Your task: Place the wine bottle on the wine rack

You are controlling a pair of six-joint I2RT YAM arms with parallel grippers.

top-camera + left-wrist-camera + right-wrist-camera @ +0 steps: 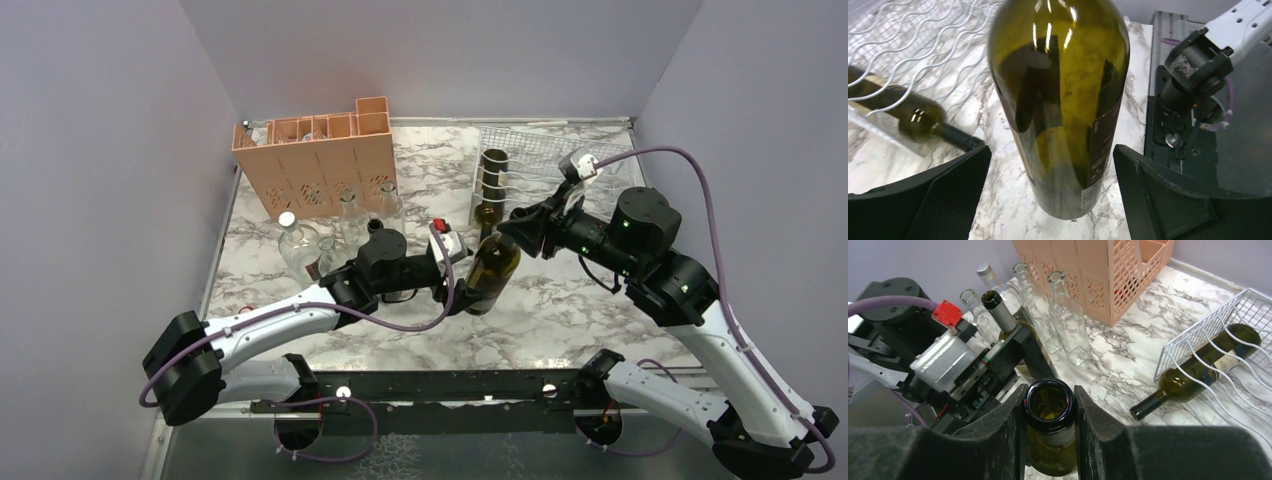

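Note:
A dark green wine bottle [493, 272] is held up above the marble table, leaning slightly. My right gripper [1050, 407] is shut on its neck just under the open mouth [1050, 400]. My left gripper [1050, 160] is open around the bottle's lower body [1063, 100], with its black fingers [948, 195] clear of the glass on both sides. The white wire wine rack [545, 160] sits at the back right, and another green bottle [491, 185] lies in its left cradle, neck toward the front. That rack [1213, 335] and its bottle [1198, 372] also show in the right wrist view.
A peach-orange plastic crate [320, 165] stands at the back left. Clear glass bottles [298, 245] stand in front of it, near my left arm. One more capless bottle [998, 315] stands just behind my left wrist. The walls close in on three sides.

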